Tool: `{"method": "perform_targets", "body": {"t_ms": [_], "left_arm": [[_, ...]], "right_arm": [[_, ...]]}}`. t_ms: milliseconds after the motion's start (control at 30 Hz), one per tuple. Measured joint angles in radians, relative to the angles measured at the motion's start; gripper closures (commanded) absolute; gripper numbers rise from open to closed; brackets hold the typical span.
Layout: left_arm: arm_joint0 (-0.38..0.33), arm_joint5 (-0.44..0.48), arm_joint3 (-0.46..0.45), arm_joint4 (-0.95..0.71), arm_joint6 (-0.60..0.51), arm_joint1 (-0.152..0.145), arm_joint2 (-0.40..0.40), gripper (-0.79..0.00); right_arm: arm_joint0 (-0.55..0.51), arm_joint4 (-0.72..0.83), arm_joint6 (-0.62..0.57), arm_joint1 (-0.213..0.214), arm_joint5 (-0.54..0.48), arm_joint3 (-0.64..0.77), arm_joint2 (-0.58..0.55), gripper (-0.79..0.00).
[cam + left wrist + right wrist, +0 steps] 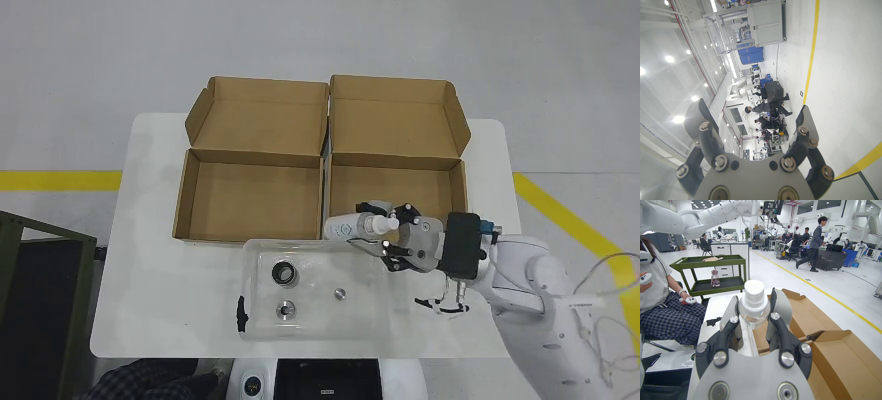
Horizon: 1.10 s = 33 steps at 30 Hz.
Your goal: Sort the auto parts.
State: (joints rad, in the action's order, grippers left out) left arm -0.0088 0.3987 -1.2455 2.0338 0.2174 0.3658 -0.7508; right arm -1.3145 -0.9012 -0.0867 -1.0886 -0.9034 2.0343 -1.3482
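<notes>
While my right gripper (pixel 754 298) is clenching the small clear bottle (pixel 754 311) by its rounded body above the right cardboard box (pixel 400 195), near its front wall, I am judging it light, stiff and slippery.

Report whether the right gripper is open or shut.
Shut on the bottle. The fingers of the right gripper press against both sides of its clear body, just below the white cap.

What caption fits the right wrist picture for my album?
Right gripper holds a clear, white-capped bottle beside an open cardboard box.
</notes>
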Motion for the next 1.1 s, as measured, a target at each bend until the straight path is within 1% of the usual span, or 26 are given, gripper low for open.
{"method": "perform_targets", "body": {"t_ms": [167, 500, 833, 1100], "left_arm": [[0.0, 0.0, 0.0, 0.0, 0.0, 0.0, 0.0, -0.785], [0.0, 0.0, 0.0, 0.0, 0.0, 0.0, 0.0, -0.785], [0.0, 0.0, 0.0, 0.0, 0.0, 0.0, 0.0, -0.785], [0.0, 0.0, 0.0, 0.0, 0.0, 0.0, 0.0, -0.785]], "right_arm": [[0.008, 0.052, 0.032, 0.003, -0.015, 0.001, -0.036, 0.0], [0.029, 0.059, 0.036, 0.007, 0.002, -0.014, -0.07, 0.0], [0.077, 0.009, 0.011, 0.002, 0.009, -0.074, 0.003, 0.0], [0.14, -0.055, -0.024, -0.005, 0.03, -0.154, 0.071, 0.0]]}}
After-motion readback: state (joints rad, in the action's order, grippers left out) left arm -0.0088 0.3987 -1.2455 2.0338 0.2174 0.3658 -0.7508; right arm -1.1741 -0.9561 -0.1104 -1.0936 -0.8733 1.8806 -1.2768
